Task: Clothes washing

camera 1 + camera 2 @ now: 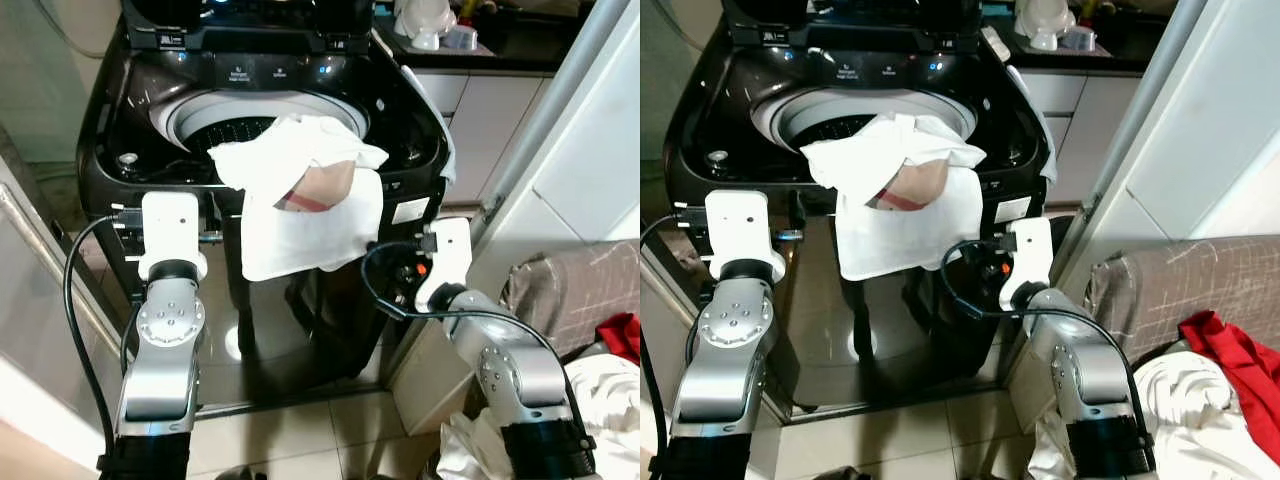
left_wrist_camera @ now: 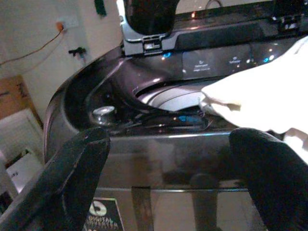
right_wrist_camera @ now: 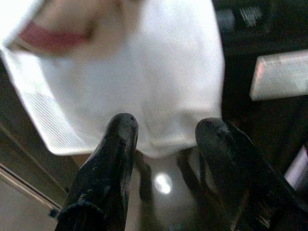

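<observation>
As the white cloth (image 1: 300,215) hung limp over the washer's rim (image 1: 330,192), we judged it light, best pinched at its lower hem by the right gripper (image 3: 166,130), fingers apart like the left gripper's (image 2: 168,159).

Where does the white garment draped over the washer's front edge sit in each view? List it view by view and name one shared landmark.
Left eye view: white garment hangs centre, over the washer's front rim.
Right eye view: garment left of centre, over the same rim.
Left wrist view: at the right edge, past the open left claw.
Right wrist view: across the upper half, beyond the open right claw.
Shared landmark: the washer's dark front.
</observation>
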`<state>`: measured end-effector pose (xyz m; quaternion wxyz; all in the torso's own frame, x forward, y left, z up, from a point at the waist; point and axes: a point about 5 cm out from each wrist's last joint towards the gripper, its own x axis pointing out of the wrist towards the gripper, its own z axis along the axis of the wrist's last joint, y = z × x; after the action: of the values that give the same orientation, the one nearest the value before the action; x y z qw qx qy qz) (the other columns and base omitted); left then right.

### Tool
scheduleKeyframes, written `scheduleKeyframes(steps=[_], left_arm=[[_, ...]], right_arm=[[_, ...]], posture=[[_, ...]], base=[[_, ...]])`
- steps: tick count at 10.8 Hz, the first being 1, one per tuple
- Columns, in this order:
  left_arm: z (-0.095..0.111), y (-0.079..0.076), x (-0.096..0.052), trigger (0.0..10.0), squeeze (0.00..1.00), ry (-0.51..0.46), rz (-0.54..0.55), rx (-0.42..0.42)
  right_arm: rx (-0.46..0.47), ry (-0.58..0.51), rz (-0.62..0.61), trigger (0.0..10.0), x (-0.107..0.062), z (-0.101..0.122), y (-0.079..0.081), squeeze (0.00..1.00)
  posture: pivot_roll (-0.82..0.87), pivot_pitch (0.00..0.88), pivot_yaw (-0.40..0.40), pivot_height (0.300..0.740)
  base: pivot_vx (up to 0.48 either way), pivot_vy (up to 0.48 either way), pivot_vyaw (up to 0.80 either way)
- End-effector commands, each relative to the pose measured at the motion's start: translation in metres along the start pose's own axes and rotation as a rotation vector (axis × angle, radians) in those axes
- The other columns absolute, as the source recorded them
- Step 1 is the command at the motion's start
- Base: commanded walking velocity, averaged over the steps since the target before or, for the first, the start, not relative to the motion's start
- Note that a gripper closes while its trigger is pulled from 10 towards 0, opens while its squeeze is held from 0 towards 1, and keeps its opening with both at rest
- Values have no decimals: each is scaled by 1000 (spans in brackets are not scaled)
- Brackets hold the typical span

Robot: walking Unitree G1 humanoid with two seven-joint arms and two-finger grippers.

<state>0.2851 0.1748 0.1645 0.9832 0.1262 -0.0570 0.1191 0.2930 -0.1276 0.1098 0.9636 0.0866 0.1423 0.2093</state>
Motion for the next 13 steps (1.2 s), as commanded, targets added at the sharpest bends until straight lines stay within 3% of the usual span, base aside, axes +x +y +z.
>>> scheduleKeyframes(steps=[1, 9, 13], left_arm=[[8, -6, -1, 10000, 0, -38, -49, 7], [7, 13, -8, 10000, 0, -20, -41, 82], [10, 16, -12, 10000, 0, -30, -37, 102]], right_arm=[[-7, 30, -31, 10000, 5, -2, -7, 0], [24, 102, 13, 10000, 35, -23, 10, 0], [-42, 119, 34, 10000, 58, -28, 22, 0]], posture=[[-37, 13, -32, 740], [52, 64, -3, 740], [86, 57, -6, 740]], base=[[0, 0, 0], [0, 0, 0], [0, 0, 0]])
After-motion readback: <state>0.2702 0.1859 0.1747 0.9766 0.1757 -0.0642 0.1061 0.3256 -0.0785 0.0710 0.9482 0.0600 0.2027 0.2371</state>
